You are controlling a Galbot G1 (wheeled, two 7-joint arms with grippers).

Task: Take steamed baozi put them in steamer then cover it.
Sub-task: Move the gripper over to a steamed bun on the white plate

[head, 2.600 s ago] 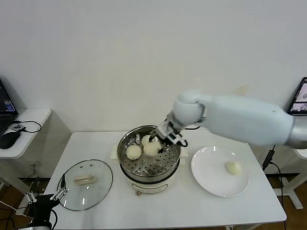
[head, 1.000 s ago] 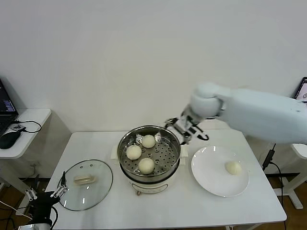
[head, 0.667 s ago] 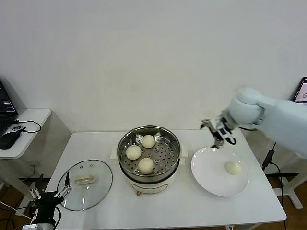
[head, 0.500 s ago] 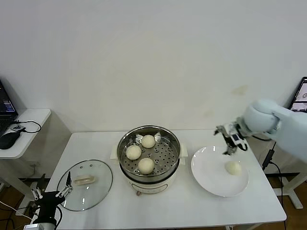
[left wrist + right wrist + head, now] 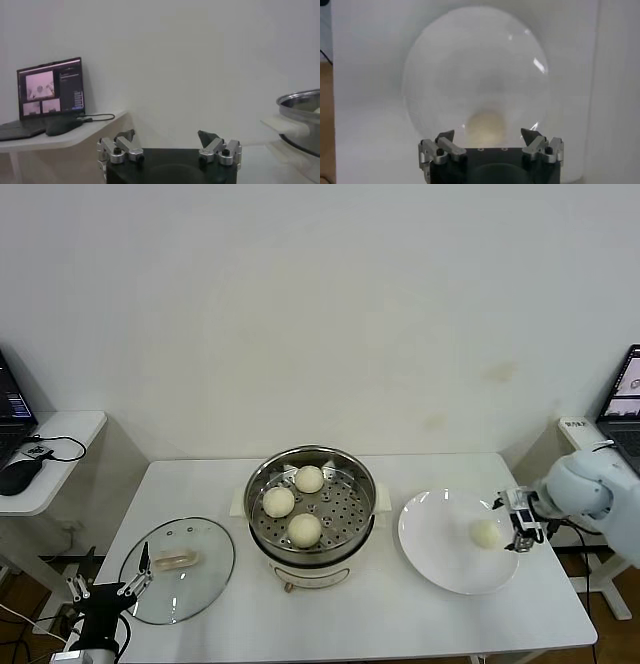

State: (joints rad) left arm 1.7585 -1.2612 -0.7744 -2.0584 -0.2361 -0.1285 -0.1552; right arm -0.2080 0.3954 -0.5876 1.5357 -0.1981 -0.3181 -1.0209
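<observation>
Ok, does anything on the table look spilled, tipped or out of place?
Nothing stands out. Three baozi sit in the steamer, one baozi on the plate, glass lid flat beside.

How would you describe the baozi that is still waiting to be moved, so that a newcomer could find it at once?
Start at the steamer in the middle of the white table, then look to the flat white plate on its right. The baozi on the plate lies alone beside the open right gripper, whereas the other three sit inside the steamer.
</observation>
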